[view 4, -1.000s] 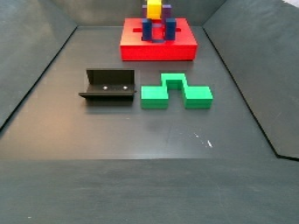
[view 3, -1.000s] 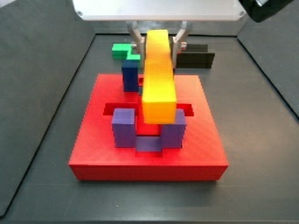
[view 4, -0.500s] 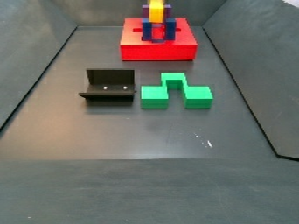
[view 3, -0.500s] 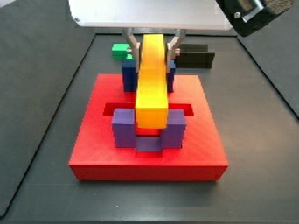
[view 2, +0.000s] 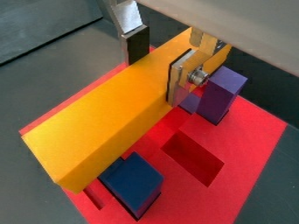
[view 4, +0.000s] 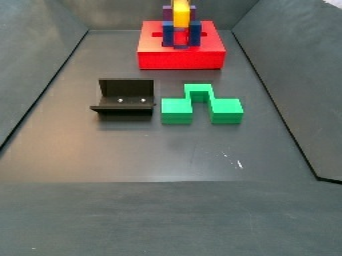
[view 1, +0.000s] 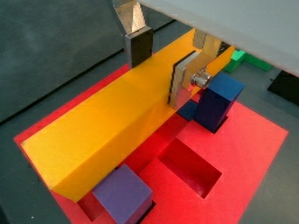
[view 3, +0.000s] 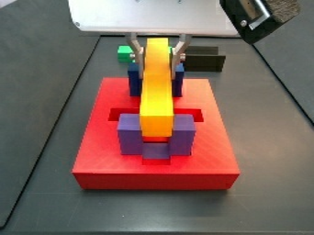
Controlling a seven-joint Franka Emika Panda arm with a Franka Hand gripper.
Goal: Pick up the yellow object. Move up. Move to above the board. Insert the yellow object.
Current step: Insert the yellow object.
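Observation:
My gripper [view 3: 160, 44] is shut on the yellow object [view 3: 157, 92], a long orange-yellow bar, and holds it by its middle. In both wrist views the silver fingers [view 1: 184, 80] [view 2: 180, 79] press the bar's two long sides [view 1: 105, 131] [view 2: 100, 131]. The bar lies lengthwise over the red board [view 3: 110, 161], above the gaps between blue blocks [view 3: 135, 75] at the rear and purple blocks [view 3: 132, 136] at the front. Its front end is still above the gap between the two purple blocks. In a side view the bar [view 4: 179, 14] stands above the board [view 4: 160, 58].
A green notched block [view 4: 201, 105] and the dark fixture [view 4: 123, 98] stand on the grey floor away from the board. An open square recess [view 1: 193, 166] shows in the board beside the bar. Sloping dark walls enclose the floor.
The gripper has come down with the bar. The bar's front end has come down toward the gap between the purple blocks and shifted slightly left.

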